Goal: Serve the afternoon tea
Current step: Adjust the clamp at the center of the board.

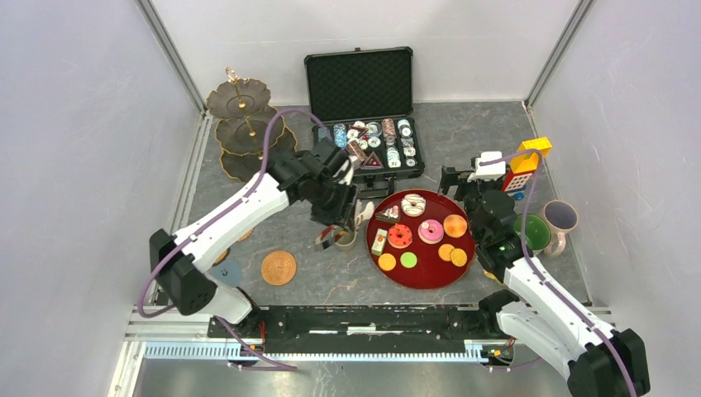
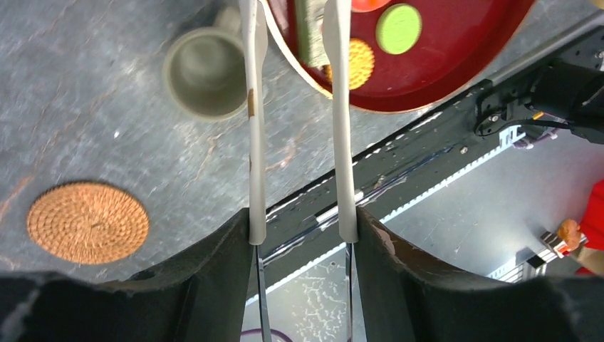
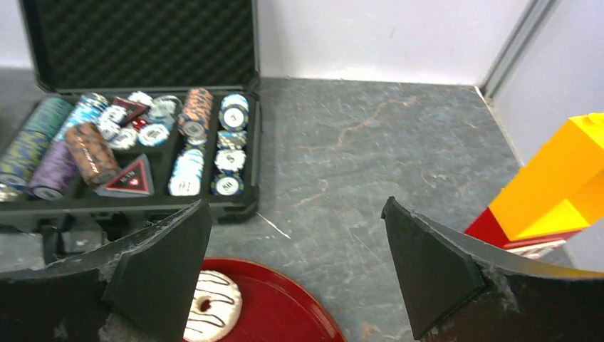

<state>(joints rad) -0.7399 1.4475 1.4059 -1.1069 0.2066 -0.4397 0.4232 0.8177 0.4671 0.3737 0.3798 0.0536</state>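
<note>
Right gripper [image 3: 295,208], jaws wide, above a table [image 3: 370,142]; chip case [image 3: 135,64] (lid up) behind, donut [image 3: 214,306] on tray [image 3: 285,313].

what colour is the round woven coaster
The coaster is orange-brown, clearest in the left wrist view.

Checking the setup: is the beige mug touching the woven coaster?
Apart. The left wrist view shows a clear stretch of bare table between the beige mug and the woven coaster.

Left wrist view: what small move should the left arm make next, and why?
Likely ease the left gripper forward so the tongs reach the cake slice on the red tray. The tong arms straddle the tray rim with a green-white bar between them; their tips run out of view, so no grip shows yet.
</note>
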